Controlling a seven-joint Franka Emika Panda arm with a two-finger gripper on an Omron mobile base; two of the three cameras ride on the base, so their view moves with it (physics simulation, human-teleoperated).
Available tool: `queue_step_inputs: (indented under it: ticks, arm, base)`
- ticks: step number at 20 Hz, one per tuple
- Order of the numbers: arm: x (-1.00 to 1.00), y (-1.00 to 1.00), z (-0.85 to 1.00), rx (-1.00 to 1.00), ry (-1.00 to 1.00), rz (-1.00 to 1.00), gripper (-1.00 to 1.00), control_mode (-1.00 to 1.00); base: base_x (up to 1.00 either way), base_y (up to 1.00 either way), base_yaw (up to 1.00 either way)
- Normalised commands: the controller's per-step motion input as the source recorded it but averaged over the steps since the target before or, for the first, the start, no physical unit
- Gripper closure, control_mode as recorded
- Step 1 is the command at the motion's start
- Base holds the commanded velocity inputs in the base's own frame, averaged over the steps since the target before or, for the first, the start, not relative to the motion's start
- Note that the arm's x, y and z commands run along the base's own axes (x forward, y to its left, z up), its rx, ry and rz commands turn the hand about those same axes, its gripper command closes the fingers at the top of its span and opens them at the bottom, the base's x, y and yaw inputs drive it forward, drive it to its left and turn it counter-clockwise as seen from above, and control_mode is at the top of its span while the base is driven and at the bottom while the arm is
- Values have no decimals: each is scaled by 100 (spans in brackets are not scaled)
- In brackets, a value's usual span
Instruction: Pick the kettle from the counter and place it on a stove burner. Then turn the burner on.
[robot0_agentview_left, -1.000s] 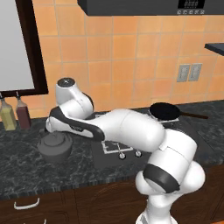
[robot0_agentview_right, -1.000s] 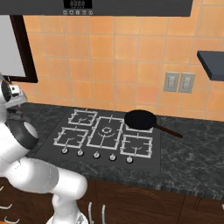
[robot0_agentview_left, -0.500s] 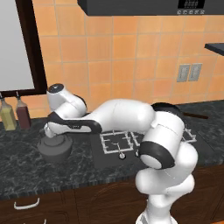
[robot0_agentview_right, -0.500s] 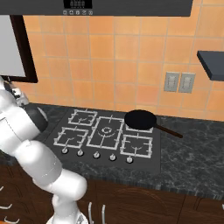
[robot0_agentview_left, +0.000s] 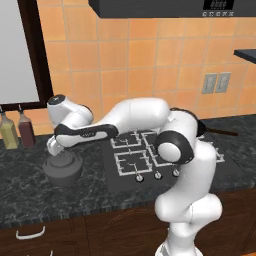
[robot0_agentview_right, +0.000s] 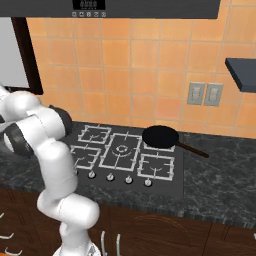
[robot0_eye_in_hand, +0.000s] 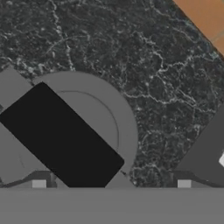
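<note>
Your claw (robot0_agentview_left: 56, 146) hangs directly over the kettle (robot0_agentview_left: 62, 167), with its jaws spread wide and gripping nothing. The kettle sits upright on the dark marbled counter (robot0_agentview_left: 30, 192), to the left of the black cooktop (robot0_agentview_left: 120, 180) and clear of its edge. In the hand view you look straight down on the kettle's (robot0_eye_in_hand: 83, 131) domed lid, with the black handle (robot0_eye_in_hand: 61, 138) running across it as a broad slanted bar; one dark fingertip (robot0_eye_in_hand: 205, 153) stands at the lower right, out over bare counter, and the other is at the lower left over the kettle's body. You cannot tell from these views whether either finger touches the metal. Two bottles (robot0_agentview_left: 17, 132) stand against the tiled wall behind the kettle, to its left. From the right base view the square wire burner grates (robot0_agentview_right: 155, 167) on the cooktop are bare, save the rear right one, where a black frying pan (robot0_agentview_right: 161, 136) rests with its handle pointing right. A row of knobs (robot0_agentview_right: 120, 178) runs along the cooktop's front edge.
</note>
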Motion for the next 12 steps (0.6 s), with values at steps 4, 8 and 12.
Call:
queue_step_inputs:
  ticks: [4, 8, 12]
  arm:
    - [25, 19, -25, -6, 7, 4, -100, -100]
    - [10, 4, -6, -1, 1, 3, 100, -100]
    - [0, 0, 0, 0, 0, 0, 100, -100]
  base:
    - [0, 0, 0]
    - [0, 0, 0]
    - [0, 0, 0]
